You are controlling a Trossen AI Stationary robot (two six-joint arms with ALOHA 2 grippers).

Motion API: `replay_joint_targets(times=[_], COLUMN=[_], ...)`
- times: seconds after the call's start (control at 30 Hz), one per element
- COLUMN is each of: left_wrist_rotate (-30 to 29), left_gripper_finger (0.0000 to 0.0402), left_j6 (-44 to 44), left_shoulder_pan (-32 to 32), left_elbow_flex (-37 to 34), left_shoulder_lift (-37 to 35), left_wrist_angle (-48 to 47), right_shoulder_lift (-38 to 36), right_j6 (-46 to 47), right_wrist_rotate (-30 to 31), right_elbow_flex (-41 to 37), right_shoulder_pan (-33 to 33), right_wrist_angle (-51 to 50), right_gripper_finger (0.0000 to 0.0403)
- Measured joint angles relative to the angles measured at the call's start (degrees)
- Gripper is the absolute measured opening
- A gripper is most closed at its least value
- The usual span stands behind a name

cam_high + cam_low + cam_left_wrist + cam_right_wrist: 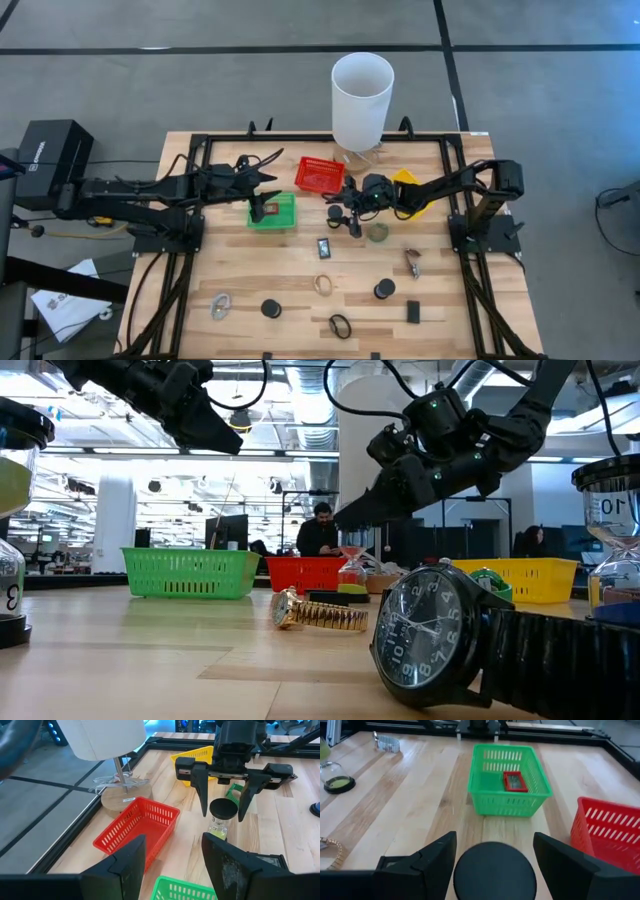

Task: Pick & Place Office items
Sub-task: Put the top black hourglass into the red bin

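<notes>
Progress check, sorting at an early stage.

Done: found only one red rectangular piece (pixel 514 781) lying inside the green basket (pixel 509 804), left of centre. Nothing seen in the red basket (pixel 320 175); cannot judge the yellow basket (pixel 408 181), mostly hidden behind the right arm.

In hand: right end effector (pixel 222 814) lowered at centre of the surface (pixel 200 270), jaws apart, straddling a black-capped timer (pixel 495 872) standing upright just right of the green basket. Not yet clamped, with gaps visible on both sides of the cap. Judged as a pick about to begin.

Left end effector (pixel 172 855) over the far edge of the green basket, jaws apart, carrying nothing.

Left to do: most of the lot. Scattered over the near half: small rectangular piece (pixel 325 247), band loop (pixel 324 284), two black discs (pixel 271 309) (pixel 384 290), silvery clip (pixel 221 305), black loop (pixel 340 326), black rectangular piece (pixel 413 312), plus pale ring (pixel 377 232) near the right end effector.
</notes>
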Motion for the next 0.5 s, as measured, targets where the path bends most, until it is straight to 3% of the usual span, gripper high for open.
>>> replay_joint_targets(times=[0.33, 0.5], left_wrist_rotate=[0.0, 0.0], left_gripper_finger=[0.0185, 0.0185], left_j6=[0.0, 0.0], left_shoulder_pan=[0.0, -0.01], left_elbow_flex=[0.0, 0.0], left_shoulder_lift=[0.0, 0.0], left_wrist_angle=[-0.01, 0.0], right_shoulder_lift=[0.06, 0.52], right_j6=[1.05, 1.05], right_wrist_rotate=[-0.07, -0.07], right_elbow_flex=[0.79, 2.5], right_shoulder_pan=[0.0, -0.02], right_wrist_angle=[-1.21, -6.66], right_gripper_finger=[0.0256, 0.0256])
